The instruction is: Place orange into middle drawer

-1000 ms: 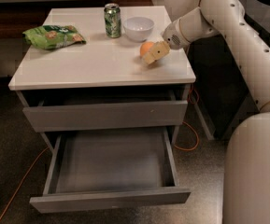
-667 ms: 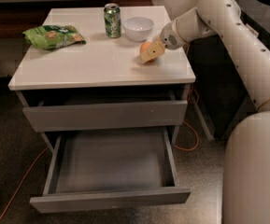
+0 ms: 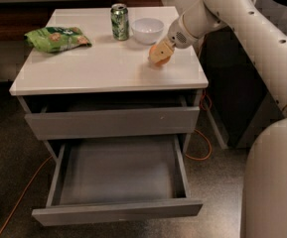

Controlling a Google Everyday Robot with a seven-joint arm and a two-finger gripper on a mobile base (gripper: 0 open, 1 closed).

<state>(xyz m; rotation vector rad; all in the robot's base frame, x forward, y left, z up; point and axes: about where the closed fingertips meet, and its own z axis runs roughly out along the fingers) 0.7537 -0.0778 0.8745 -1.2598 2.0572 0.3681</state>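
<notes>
- We see the gripper [image 3: 163, 49] clamped on the orange [image 3: 157, 57], low over the white table [image 3: 93, 68].
- The middle drawer [image 3: 117, 213] stands pulled open.

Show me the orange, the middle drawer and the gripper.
orange [image 3: 157, 58], camera view, lower skin.
middle drawer [image 3: 118, 170], camera view, bare floor inside.
gripper [image 3: 160, 52], camera view, its tip, against the orange, over the tabletop [image 3: 98, 68].

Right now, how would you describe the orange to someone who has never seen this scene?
Find the white cabinet top, then its right side, in front of the white bowl. There the pincer grips the orange: the only small, round, orange-coloured thing, unlike the green can and green bag.
</notes>
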